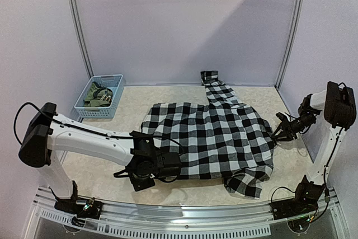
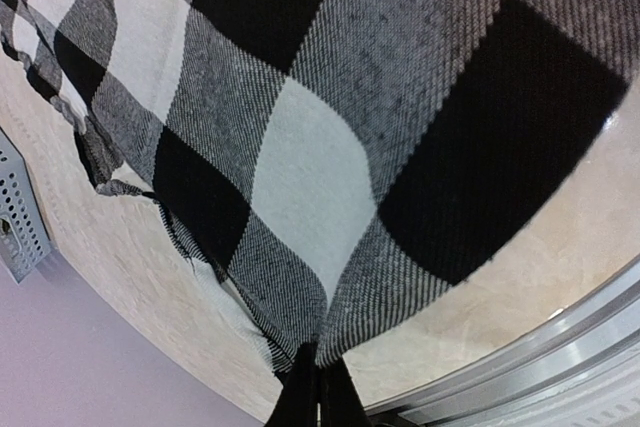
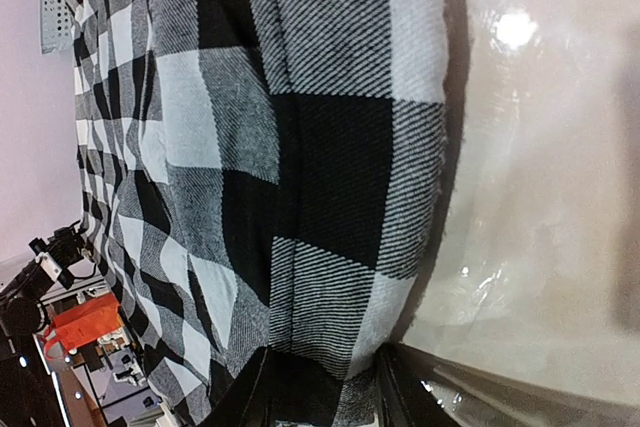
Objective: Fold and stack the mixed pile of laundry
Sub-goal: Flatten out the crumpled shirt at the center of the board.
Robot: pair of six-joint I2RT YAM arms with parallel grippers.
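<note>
A robot lab cell: plain panel walls [image 1: 179, 26] enclose a table [image 1: 95, 177] with two bolted arms [image 1: 89, 138].

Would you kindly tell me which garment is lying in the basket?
The olive-green garment, bunched inside the light blue basket; the checked shirt lies spread on the table.

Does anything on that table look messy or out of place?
The checked shirt lies flat, but one sleeve trails toward the back wall and its near corner is crumpled. A green garment sits bunched in the blue basket.
</note>
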